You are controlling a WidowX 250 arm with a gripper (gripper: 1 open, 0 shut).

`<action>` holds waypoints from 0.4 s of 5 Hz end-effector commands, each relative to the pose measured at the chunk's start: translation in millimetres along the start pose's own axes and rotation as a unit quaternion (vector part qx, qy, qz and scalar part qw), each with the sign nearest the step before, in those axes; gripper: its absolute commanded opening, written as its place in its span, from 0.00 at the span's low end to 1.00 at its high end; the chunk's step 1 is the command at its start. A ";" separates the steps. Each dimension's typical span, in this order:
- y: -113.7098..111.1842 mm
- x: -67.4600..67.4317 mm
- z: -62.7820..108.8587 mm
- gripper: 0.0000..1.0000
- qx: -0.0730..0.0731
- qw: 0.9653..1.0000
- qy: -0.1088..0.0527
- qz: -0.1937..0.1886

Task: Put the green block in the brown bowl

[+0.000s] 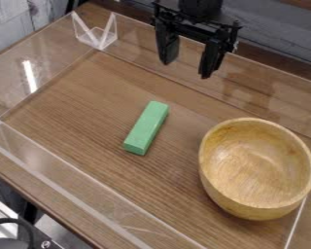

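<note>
1. My gripper (189, 53) hung over the far side of the wooden table (81, 92), jaws spread wide, holding nothing.
2. The green block (147, 127) lay flat on the table, well apart from my fingers.
3. The brown bowl (259, 166) sat to the block's right, near it, not touching.
</note>
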State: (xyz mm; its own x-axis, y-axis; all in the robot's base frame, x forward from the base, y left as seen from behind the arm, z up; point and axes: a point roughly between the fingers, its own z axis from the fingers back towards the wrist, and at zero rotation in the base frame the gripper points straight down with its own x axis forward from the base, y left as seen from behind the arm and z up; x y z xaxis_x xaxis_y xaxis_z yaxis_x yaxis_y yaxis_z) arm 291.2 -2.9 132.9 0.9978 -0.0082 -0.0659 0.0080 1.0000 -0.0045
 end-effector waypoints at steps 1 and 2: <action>11.7 -2.9 -16.5 1.00 -0.001 1.000 0.001 -0.002; 26.6 -11.7 -43.3 1.00 -0.002 1.000 0.004 -0.008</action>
State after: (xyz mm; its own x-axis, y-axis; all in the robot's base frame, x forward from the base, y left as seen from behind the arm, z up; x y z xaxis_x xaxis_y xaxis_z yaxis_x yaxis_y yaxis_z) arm 272.1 21.9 81.0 0.9937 -0.0172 -0.1108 0.0156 0.9998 -0.0153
